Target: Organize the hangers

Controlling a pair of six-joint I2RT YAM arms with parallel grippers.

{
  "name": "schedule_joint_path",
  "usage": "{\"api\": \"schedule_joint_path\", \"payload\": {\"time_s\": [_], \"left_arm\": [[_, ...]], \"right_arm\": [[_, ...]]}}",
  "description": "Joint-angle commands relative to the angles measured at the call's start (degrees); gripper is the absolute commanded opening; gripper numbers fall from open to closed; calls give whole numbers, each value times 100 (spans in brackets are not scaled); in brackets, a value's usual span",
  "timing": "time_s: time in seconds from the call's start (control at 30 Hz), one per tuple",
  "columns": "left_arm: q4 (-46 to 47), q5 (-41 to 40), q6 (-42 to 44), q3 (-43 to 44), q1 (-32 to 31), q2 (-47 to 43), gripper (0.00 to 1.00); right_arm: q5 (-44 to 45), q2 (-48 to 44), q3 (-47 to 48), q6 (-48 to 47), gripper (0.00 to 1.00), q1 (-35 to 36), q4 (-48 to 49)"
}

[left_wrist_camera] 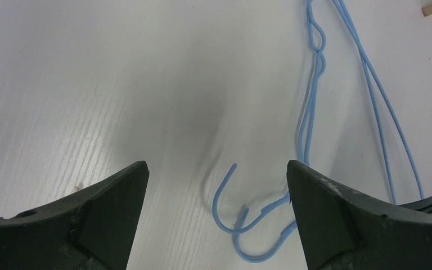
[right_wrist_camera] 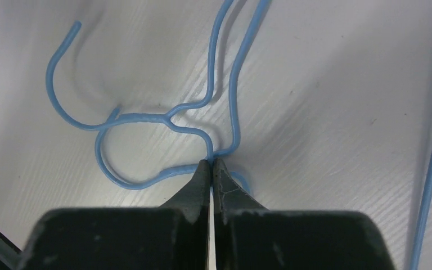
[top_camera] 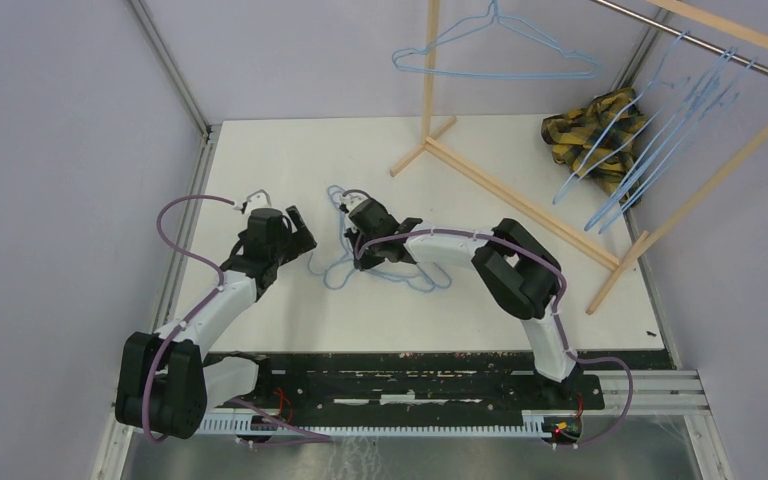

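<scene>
Sitting on the matte white tabletop, boxed in by pale lavender walls, a tangle of thin light-blue wire hangers is lying between the two arms. The right gripper is pinching tight on one wire right by its hook, and the left gripper is hovering wide open just beside the hooks. More blue hangers are hanging on the wooden rack at the back.

table hangers: 2 | plaid cloth: 1 | wooden rack: 1
</scene>
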Motion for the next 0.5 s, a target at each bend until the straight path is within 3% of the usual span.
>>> {"api": "schedule_joint_path", "payload": {"time_s": [0.0,0.13,0.47], "left_arm": [[144,-67,-93,128,-10,-95,99],[138,-90,-93,129,-10,-130,99],[142,-131,-102,118,-10,-197,99]], "right_arm": [[300,-494,-389,162,1,-84,143],[547,-1204,-730,148,0,-156,62],[184,-2689,-1209,96,1,-411,-482]]}}
